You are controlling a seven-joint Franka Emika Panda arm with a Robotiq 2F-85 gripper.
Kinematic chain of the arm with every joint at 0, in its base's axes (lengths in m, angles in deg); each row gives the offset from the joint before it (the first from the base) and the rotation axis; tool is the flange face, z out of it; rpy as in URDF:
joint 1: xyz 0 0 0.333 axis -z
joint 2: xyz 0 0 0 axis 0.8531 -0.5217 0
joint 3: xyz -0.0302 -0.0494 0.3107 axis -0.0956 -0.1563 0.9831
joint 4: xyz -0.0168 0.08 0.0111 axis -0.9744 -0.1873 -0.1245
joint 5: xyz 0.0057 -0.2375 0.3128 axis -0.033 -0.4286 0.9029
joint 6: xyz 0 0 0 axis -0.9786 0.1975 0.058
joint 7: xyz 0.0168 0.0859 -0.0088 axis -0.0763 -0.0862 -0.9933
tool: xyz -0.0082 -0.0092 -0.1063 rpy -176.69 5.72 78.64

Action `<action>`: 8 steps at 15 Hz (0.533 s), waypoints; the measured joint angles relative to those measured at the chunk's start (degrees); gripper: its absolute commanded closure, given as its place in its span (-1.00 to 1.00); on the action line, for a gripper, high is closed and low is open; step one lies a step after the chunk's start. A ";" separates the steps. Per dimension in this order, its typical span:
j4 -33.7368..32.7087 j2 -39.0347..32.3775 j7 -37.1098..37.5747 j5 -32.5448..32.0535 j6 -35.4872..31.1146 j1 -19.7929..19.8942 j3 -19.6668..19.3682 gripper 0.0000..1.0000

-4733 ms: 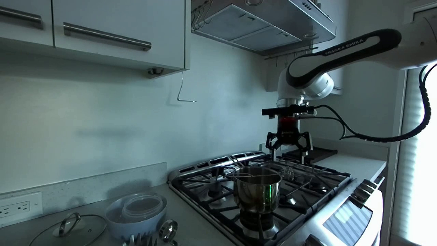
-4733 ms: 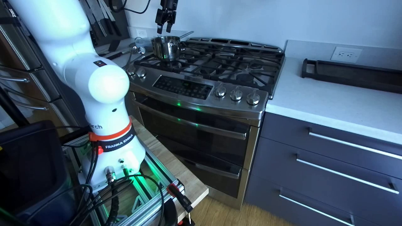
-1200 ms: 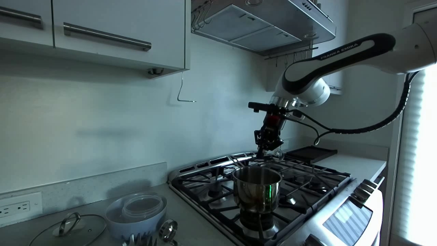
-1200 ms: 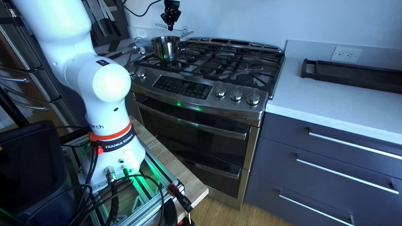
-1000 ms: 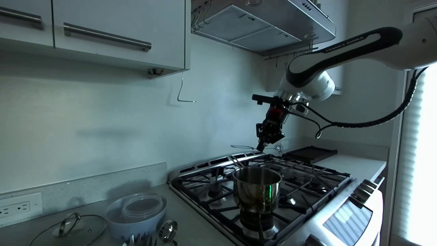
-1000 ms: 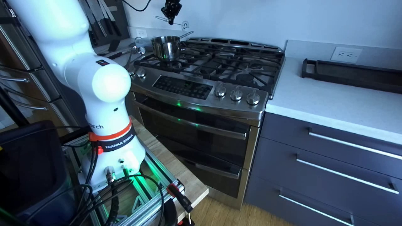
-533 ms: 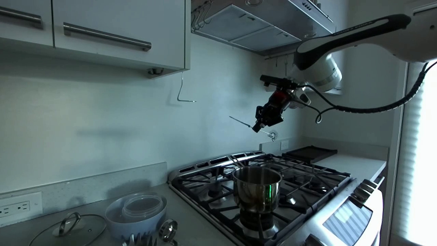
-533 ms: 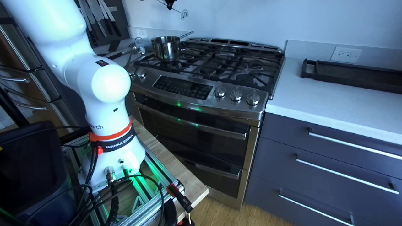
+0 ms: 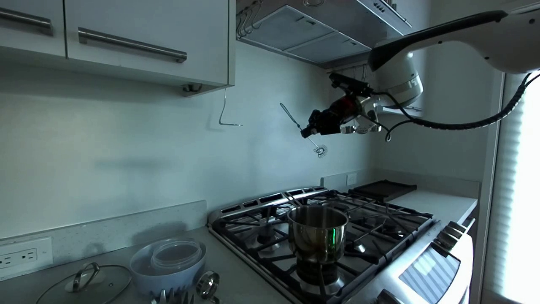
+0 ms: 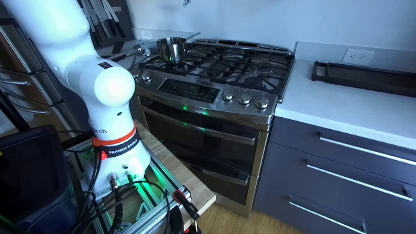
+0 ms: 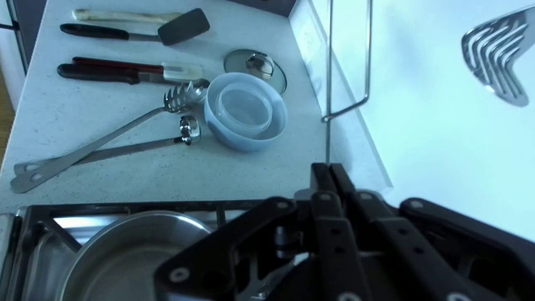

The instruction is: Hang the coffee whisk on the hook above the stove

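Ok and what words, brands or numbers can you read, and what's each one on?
"FRANKA EMIKA": black band around the robot base.
"rch", opening letters unclear: white link just above the orange-red band.
Too small or blurred to read: marks on the stove control panel and black arm label.

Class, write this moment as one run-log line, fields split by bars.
end effector: gripping coffee whisk | pose: tilted, in mid-air | pot: on stove | hanging: not yet done

Black band (image 10: 125, 148) on robot arm (image 10: 113, 86): "FRANKA EMIKA". Above, on white casing (image 10: 110, 126): letters, seemingly "rch".
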 measured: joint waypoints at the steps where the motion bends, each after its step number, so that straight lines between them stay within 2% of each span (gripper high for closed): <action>1: -0.03 0.00 -1.04 1.06 0.13 0.16 -0.02 0.93; 8: -0.07 -0.08 -1.86 1.70 0.18 0.38 0.04 0.98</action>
